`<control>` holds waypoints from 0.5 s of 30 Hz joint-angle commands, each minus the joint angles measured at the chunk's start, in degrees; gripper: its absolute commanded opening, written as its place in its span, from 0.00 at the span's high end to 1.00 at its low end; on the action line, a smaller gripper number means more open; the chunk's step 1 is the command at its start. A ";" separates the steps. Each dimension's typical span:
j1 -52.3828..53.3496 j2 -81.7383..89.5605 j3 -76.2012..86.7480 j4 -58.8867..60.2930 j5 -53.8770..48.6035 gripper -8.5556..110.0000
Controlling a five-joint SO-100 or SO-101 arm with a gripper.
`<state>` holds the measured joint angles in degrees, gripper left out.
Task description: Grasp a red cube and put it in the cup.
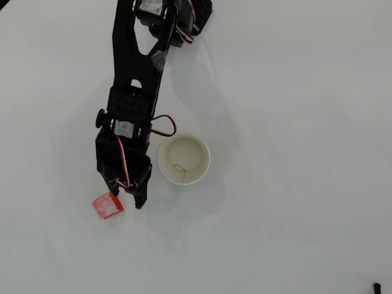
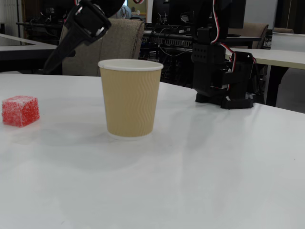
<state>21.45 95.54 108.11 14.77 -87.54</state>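
One red cube beside spread hand, cup tan-walled in fixed view

Arm: black, reaching from the overhead view's top centre down toward lower left. Gripper: pointing down-frame, fingertips slightly parted, holding nothing. Fixed view: gripper hanging at upper left, above the surface; base standing at right.

I'm working in what looks like an office or computer lab. In the fixed view, beyond my white table, I see a padded beige chair, more white desks on dark legs, and dark monitors and tangled cabling along the back.
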 commanded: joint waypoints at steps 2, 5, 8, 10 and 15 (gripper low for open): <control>0.53 -0.97 -7.56 1.76 -6.86 0.75; 0.70 -2.55 -8.79 1.85 -9.40 0.74; 0.88 -4.31 -9.93 1.85 -10.81 0.72; 0.97 -5.63 -11.16 1.85 -10.99 0.71; 1.14 -8.17 -13.71 1.32 -11.25 0.69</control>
<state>21.80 86.75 100.28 16.35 -98.26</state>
